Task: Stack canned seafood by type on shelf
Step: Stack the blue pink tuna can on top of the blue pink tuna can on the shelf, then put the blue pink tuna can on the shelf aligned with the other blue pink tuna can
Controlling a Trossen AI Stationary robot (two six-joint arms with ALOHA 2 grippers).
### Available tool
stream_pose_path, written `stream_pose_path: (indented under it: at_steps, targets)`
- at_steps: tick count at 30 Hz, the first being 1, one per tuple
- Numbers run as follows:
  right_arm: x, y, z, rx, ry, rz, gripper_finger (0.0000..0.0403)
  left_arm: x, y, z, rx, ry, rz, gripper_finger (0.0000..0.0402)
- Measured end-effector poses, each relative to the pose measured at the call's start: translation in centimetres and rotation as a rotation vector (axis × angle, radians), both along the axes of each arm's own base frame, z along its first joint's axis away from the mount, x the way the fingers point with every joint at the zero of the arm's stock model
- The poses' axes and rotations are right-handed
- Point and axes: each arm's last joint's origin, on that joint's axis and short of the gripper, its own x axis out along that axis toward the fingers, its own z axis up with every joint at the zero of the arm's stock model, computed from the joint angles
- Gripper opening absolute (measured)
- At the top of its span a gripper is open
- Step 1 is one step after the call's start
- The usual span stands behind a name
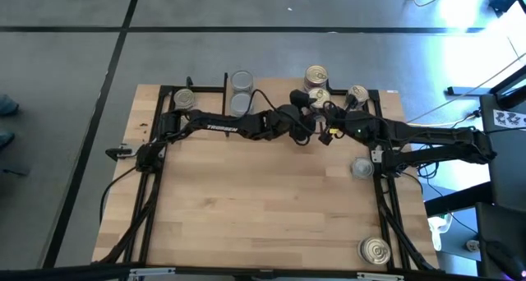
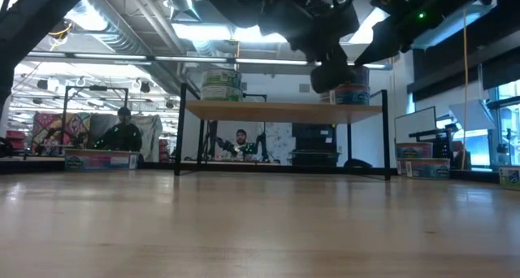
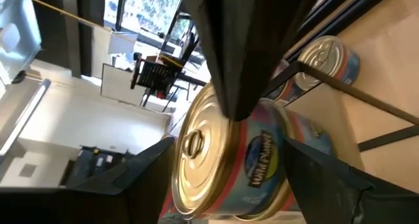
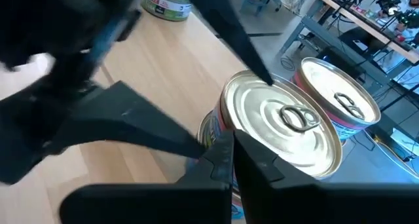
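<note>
white lettering on the left arm (image 1: 222,127) reads "trossen". the label on the can (image 3: 262,165) in the left wrist view reads "wild planet".

Big light-wood table (image 1: 263,199) with black bars along the sides. Small shelf (image 2: 280,109) with thin black legs standing at the far edge. On the shelf: two grey-lidded cans (image 1: 242,81) side by side, plus gold-lidded cans (image 1: 316,74) further right. On the table itself: a gold-lidded can (image 1: 184,98) near the far left corner, another gold one (image 1: 357,94) near the far right, a grey-topped can (image 1: 362,168) on the right side, and a gold-lidded can (image 1: 375,250) at the near right corner.
</note>
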Motion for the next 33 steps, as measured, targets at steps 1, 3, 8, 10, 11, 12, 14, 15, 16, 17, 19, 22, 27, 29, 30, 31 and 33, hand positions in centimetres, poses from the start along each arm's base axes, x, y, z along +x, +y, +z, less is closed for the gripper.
stream_pose_path:
  at_steps: [1, 3, 8, 10, 11, 12, 14, 15, 16, 17, 19, 22, 27, 29, 30, 31, 33]
  targets:
    - [0.0, 0.0, 0.0, 0.000, -0.001, 0.000, 0.0014, 0.0, -0.4, 0.1, 0.003, 0.004, 0.000, 0.0279]
    - [0.0, 0.0, 0.0, 0.000, -0.003, 0.000, 0.0014, -0.2, -1.5, 0.8, -0.002, -0.009, -0.010, 0.0279]
    - [-0.2, 0.2, 0.4, 0.018, -0.018, 0.031, 0.0014, -1.8, -4.4, 4.3, -0.071, -0.058, -0.005, 0.0278]
    - [-0.2, 0.6, 1.0, 0.046, -0.050, 0.079, 0.0014, -3.0, -5.6, 5.6, -0.117, -0.037, 0.009, 0.0278]
    - [-0.1, 1.0, 1.2, 0.051, -0.059, 0.103, 0.0014, -3.7, -6.2, 6.1, -0.147, -0.023, 0.009, 0.0278]
    - [-0.1, 1.4, 1.4, 0.052, -0.063, 0.128, 0.0014, -4.5, -6.7, 6.8, -0.176, -0.004, 0.012, 0.0278]
    - [0.1, 2.3, 1.8, 0.055, -0.070, 0.183, 0.0014, -6.2, -7.6, 7.9, -0.238, 0.025, 0.022, 0.0278]
    - [0.1, 2.8, 1.9, 0.059, -0.072, 0.217, 0.0014, -7.2, -7.9, 8.7, -0.272, 0.034, 0.032, 0.0278]
    - [0.2, 3.3, 2.0, 0.062, -0.075, 0.248, 0.0014, -8.2, -8.2, 9.1, -0.305, 0.047, 0.046, 0.0278]
    - [0.2, 3.8, 2.0, 0.064, -0.075, 0.274, 0.0014, -9.1, -8.5, 9.6, -0.339, 0.049, 0.060, 0.0278]
    - [0.3, 4.7, 1.9, 0.070, -0.068, 0.322, 0.0014, -11.1, -9.1, 10.1, -0.398, 0.072, 0.091, 0.0278]
    - [0.4, 6.0, 1.6, 0.114, -0.062, 0.394, 0.0014, -13.9, -10.2, 10.7, -0.489, 0.088, 0.134, 0.0278]
    - [1.1, 7.8, 0.4, 0.212, -0.010, 0.486, 0.0014, -18.5, -11.9, 11.3, -0.619, 0.092, 0.202, 0.0278]
    - [1.7, 8.4, -0.3, 0.220, 0.020, 0.486, 0.0014, -20.0, -12.4, 11.0, -0.669, 0.094, 0.247, 0.0278]
    - [2.0, 8.7, -0.7, 0.223, 0.035, 0.475, 0.0014, -20.7, -12.6, 10.8, -0.689, 0.097, 0.267, 0.0278]
    - [2.4, 8.9, -1.1, 0.220, 0.046, 0.464, 0.0014, -21.4, -12.7, 10.5, -0.705, 0.100, 0.287, 0.0278]
    - [3.1, 9.3, -1.9, 0.221, 0.069, 0.446, 0.0014, -22.8, -12.9, 10.1, -0.742, 0.093, 0.330, 0.0278]
